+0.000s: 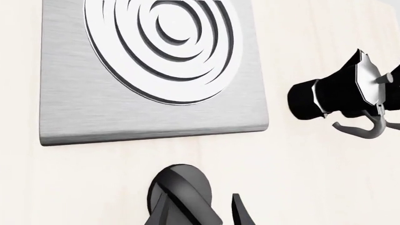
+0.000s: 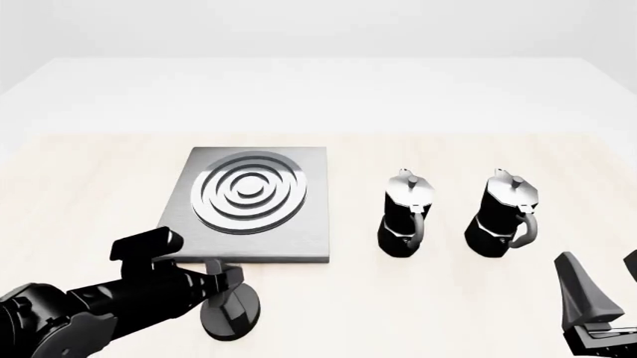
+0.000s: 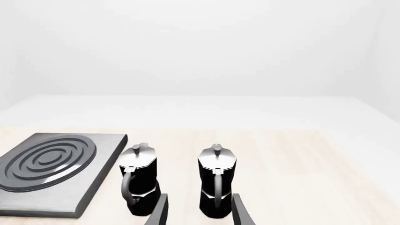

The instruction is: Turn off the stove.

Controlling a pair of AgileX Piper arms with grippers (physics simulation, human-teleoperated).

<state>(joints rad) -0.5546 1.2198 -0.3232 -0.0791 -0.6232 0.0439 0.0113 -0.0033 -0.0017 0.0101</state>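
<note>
The stove is a flat grey metal slab (image 2: 309, 224) with a silver ring burner (image 2: 249, 192). Its round black knob (image 2: 233, 315) with a ridge lies on the table just in front of the slab. My left gripper (image 2: 227, 282) hangs right over the knob, tilted down at it. In the left wrist view the slab (image 1: 75, 108) fills the top. There the knob (image 1: 181, 187) sits between the fingers of the open left gripper (image 1: 200, 208), nearer one finger. My right gripper (image 2: 602, 274) is open and empty at the front right.
Two black moka pots (image 2: 406, 216) (image 2: 503, 216) stand upright to the right of the slab. In the right wrist view they (image 3: 137, 180) (image 3: 217, 185) stand just beyond the open right gripper (image 3: 200, 204). One pot (image 1: 340, 96) shows in the left wrist view.
</note>
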